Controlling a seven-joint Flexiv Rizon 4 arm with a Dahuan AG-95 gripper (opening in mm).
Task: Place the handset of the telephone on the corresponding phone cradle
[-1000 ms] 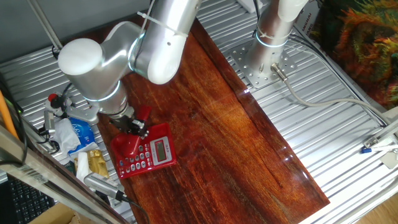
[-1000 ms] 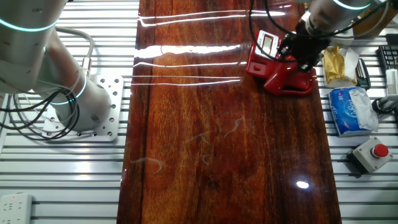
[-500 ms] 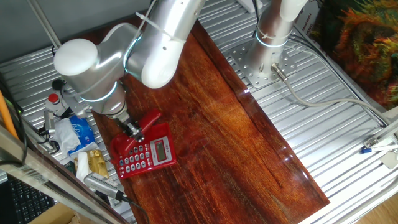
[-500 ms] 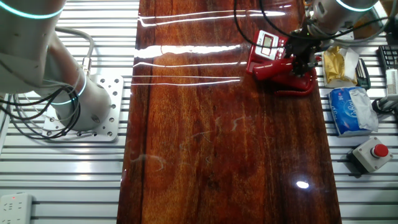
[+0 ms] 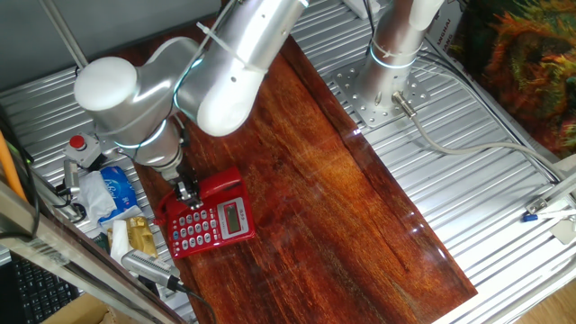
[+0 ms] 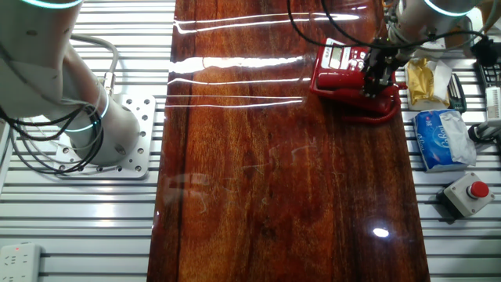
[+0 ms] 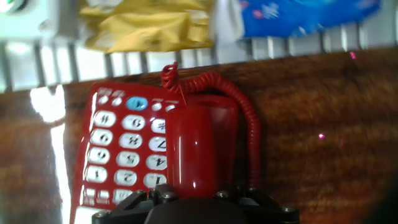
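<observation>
The red telephone with pale keypad sits at the wooden board's edge; it also shows in the other fixed view and the hand view. The glossy red handset lies along the phone cradle at the base's top edge, and shows as a long bar in the other fixed view and the hand view. Its curly cord loops beside it. My gripper is shut around the middle of the handset, low over the base, also seen in the other fixed view.
A yellow packet, a blue tissue pack and a grey box with a red button lie on the metal slats beside the phone. A second arm's base stands across the board.
My gripper has turned the handset from a tilted pose into line with the top edge of the phone base.
</observation>
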